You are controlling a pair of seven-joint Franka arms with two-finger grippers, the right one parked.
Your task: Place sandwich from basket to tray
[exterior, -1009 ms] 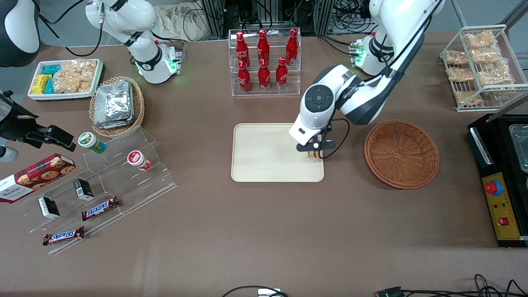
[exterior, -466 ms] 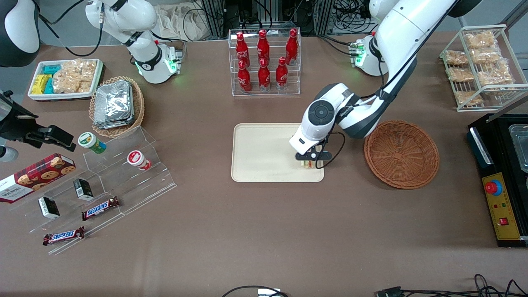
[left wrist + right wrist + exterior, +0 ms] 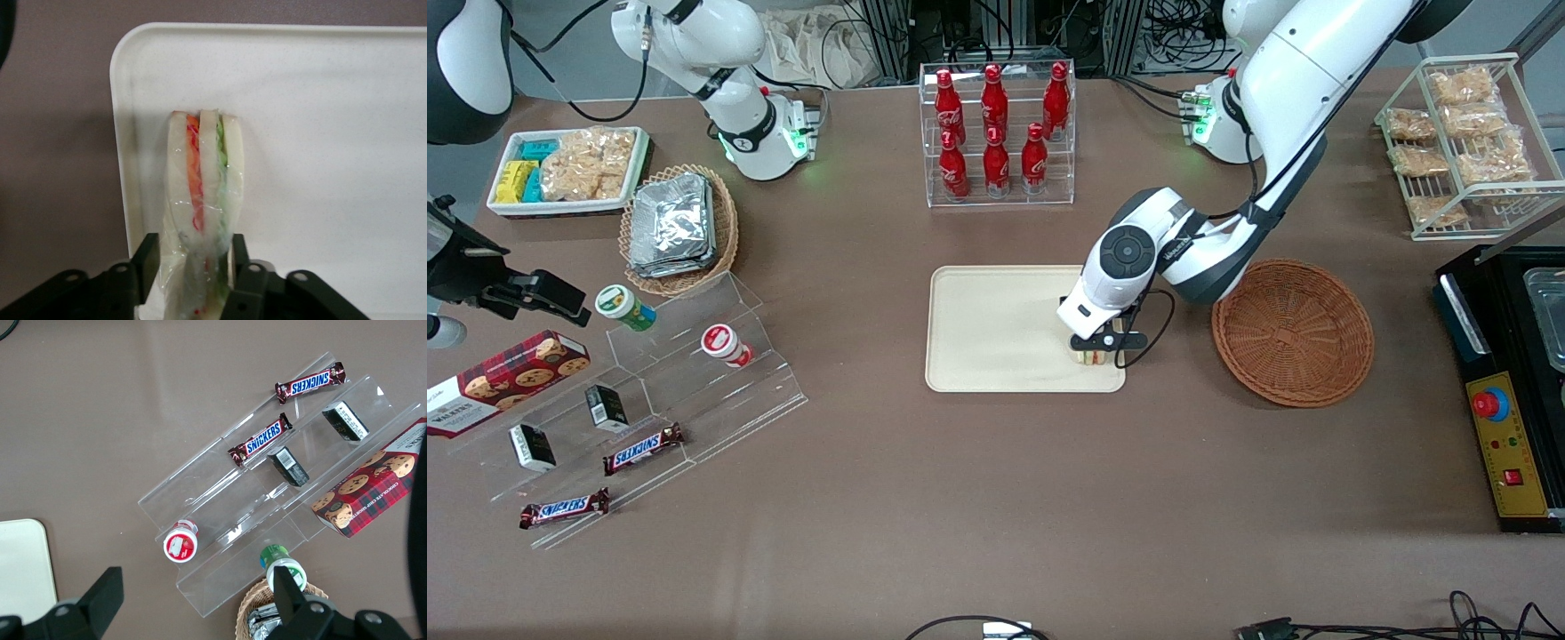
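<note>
The sandwich (image 3: 1089, 358) (image 3: 203, 193), a clear-wrapped wedge of pale bread with orange-red and green layers, stands on edge on the cream tray (image 3: 996, 329) (image 3: 320, 120). It is near the tray corner closest to the front camera and the basket. My left gripper (image 3: 1096, 348) (image 3: 193, 245) hangs low over that corner, shut on the sandwich. Its black fingers (image 3: 148, 250) press the wrap from both sides. The reddish-brown wicker basket (image 3: 1291, 331) sits beside the tray toward the working arm's end, with nothing in it.
A clear rack of red cola bottles (image 3: 996, 124) stands farther from the camera than the tray. A black control box (image 3: 1507, 391) and a wire rack of snacks (image 3: 1463, 142) are at the working arm's end. A foil-packet basket (image 3: 679, 227) and an acrylic snack stand (image 3: 649, 391) lie toward the parked arm's end.
The gripper has come down and nearer to the front camera with the sandwich in it, from above the tray's edge to low over its corner.
</note>
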